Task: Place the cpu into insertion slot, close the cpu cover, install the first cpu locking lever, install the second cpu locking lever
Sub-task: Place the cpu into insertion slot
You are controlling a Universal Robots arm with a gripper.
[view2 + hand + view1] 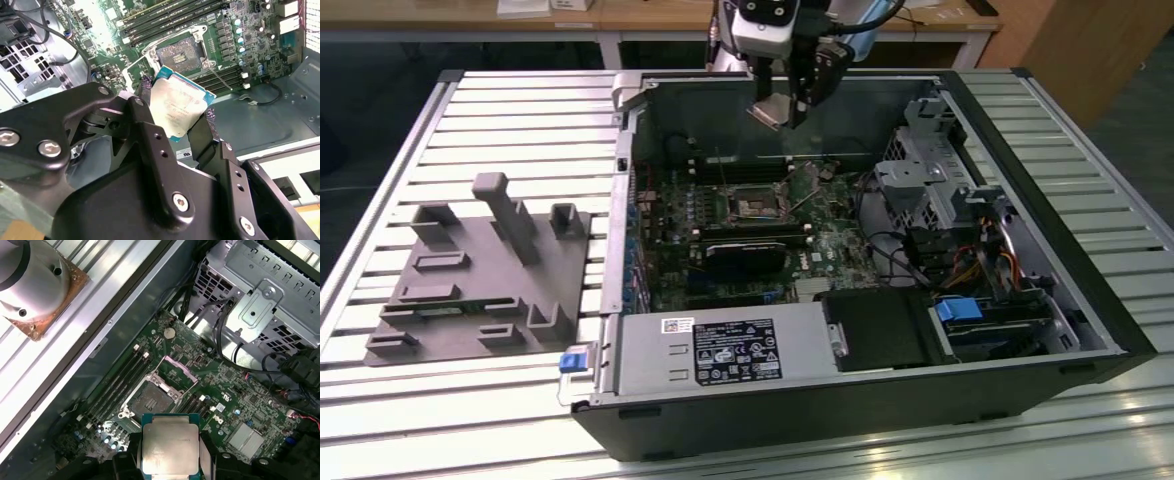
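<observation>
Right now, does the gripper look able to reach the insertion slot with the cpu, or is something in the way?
Probably yes. The gripper holds the cpu above the board, the cpu cover stands swung open, and nothing lies over the insertion slot.

cpu (176,106): dull silver-grey top, teal-green rim. insertion slot (179,54): dark centre, silvery frame. Board (235,385) green w/ black memory slots (165,20). gripper (177,100) black. Table (520,110): pale grey, slat stripes. Fixture (467,290) mid-grey. Case (854,410) black ext.; blue tab (570,362).
</observation>
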